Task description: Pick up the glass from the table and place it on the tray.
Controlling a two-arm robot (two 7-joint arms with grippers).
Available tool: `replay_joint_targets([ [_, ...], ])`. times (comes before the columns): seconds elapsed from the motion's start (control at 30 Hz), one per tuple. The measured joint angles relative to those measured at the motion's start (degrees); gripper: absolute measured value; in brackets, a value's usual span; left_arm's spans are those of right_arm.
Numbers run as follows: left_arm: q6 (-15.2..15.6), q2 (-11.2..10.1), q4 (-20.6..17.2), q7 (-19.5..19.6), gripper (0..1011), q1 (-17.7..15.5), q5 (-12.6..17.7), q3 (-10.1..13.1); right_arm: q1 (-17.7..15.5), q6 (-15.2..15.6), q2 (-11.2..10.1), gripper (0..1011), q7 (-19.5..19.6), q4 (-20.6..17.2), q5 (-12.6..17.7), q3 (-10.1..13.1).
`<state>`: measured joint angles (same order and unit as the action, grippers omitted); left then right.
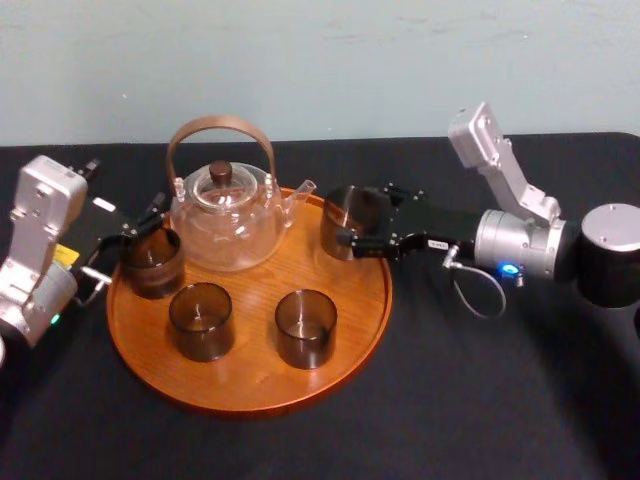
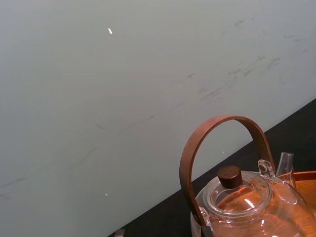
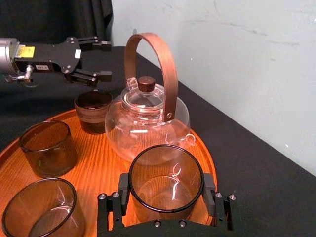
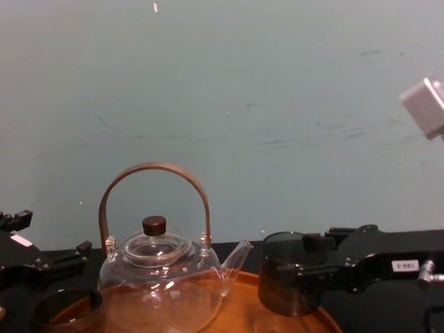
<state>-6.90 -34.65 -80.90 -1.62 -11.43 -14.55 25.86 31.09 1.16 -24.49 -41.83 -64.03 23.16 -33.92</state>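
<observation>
Right pincer (image 3: 166,190) clamps the glass (image 3: 165,173) upright over the tray (image 1: 250,395) rim for a flat set-down, while the left pincer (image 3: 104,59) hangs spread open.

In your chest view the bottom edge cuts off the near part of the tray (image 4: 239,311) and the lower part of the left-edge glass (image 4: 66,321), and your left wrist view crops the teapot (image 2: 247,212) just under its lid. In your right wrist view the right gripper (image 3: 166,190) covers the base of the held glass (image 3: 165,165) at the tray's right edge, so you cannot tell whether it touches the wood, and a front glass (image 3: 37,212) is cut at the bottom.
</observation>
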Motion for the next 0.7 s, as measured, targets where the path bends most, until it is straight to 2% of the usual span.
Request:
replay_joint_targets([
  [0.23,0.0,0.0,0.0,0.0,1001,0.0,0.0,0.0,0.8,-1.4,1.6,885,0.3,3.3,-1.4,-0.9],
  [0.7,0.0,0.0,0.0,0.0,1001,0.0,0.0,0.0,1.3,-2.9,3.7,885,0.7,7.1,-3.6,-1.5],
])
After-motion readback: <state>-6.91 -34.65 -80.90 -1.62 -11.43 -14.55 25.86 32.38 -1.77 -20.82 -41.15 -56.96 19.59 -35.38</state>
